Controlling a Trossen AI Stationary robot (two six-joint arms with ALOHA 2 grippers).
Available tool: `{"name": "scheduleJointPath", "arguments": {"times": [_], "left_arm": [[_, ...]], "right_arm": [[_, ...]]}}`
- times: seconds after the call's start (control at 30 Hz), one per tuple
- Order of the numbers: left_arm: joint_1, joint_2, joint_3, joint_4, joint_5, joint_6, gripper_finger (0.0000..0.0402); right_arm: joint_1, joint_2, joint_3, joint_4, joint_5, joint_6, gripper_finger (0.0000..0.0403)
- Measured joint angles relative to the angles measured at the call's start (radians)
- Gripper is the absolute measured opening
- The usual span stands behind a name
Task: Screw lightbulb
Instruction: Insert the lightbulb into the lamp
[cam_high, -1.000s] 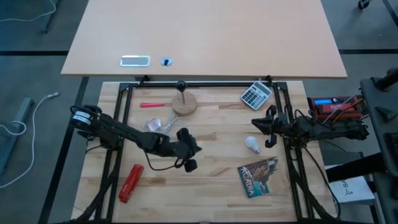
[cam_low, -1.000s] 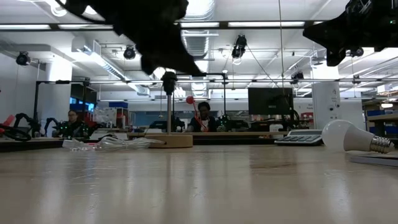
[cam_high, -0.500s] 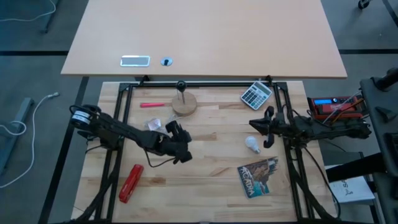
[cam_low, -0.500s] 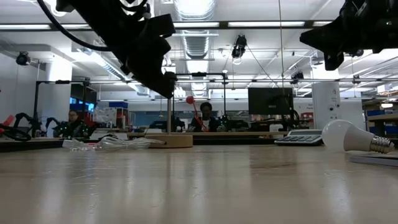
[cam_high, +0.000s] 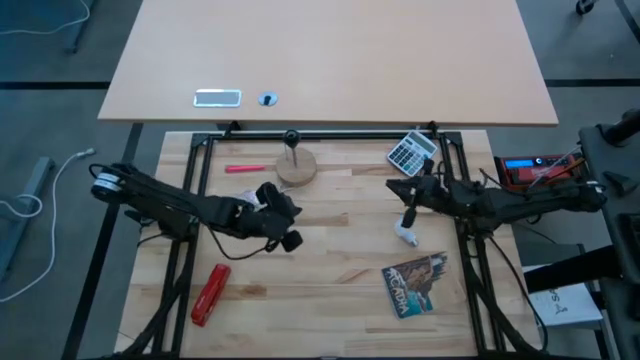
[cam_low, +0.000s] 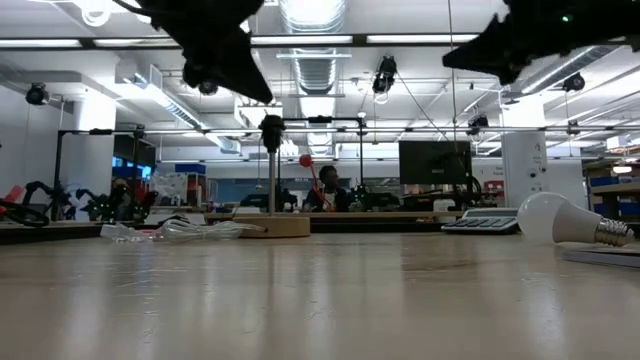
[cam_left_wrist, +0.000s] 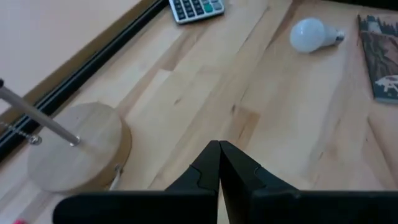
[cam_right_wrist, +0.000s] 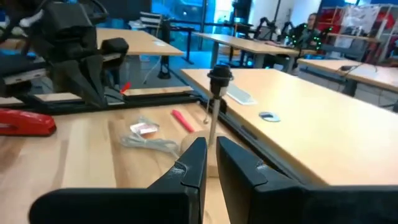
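From overhead, the right gripper (cam_high: 409, 192) hangs just over the lightbulb (cam_high: 406, 236) and covers part of it. At table height both arms are cut off by the top edge. Ahead of the left gripper (cam_left_wrist: 219, 163), the booklet (cam_left_wrist: 379, 56) runs off the frame (calculator (cam_left_wrist: 195, 9) too). The people beyond the table are too small to make out.

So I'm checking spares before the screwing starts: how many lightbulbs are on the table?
1. The lightbulb lies on its side on the wooden table, between the calculator and the booklet, just under the right gripper. No others show.
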Motion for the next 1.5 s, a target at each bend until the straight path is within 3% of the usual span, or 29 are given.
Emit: {"name": "scheduleJointPath", "arguments": {"times": [0.57, 0.67, 0.8, 1.03, 1.27, 1.5], "left_arm": [[-0.040, -0.045, -0.006, -0.742, -0.008, -0.340, 0.0000], [-0.041, -0.061, -0.017, -0.766, -0.020, -0.331, 0.0000], [-0.045, -0.102, -0.067, -0.751, -0.060, -0.332, 0.0000], [-0.049, -0.218, -0.251, -0.615, -0.025, -0.328, 0.0000], [-0.048, -0.343, -0.443, -0.304, 0.081, -0.251, 0.0000], [-0.048, -0.415, -0.500, -0.053, 0.100, -0.192, 0.0000]], "right_arm": [[0.002, 0.477, 0.244, 0.006, -0.007, 0.169, 0.0032], [0.009, 0.535, 0.281, 0.003, -0.102, 0.205, 0.0032], [0.023, 0.569, 0.330, 0.014, -0.270, 0.194, 0.0032], [0.067, 0.551, 0.356, 0.015, -0.272, 0.162, 0.0032], [0.068, 0.557, 0.354, 0.005, -0.264, 0.148, 0.0032], [0.068, 0.549, 0.354, 0.006, -0.264, 0.133, 0.0032]]}}
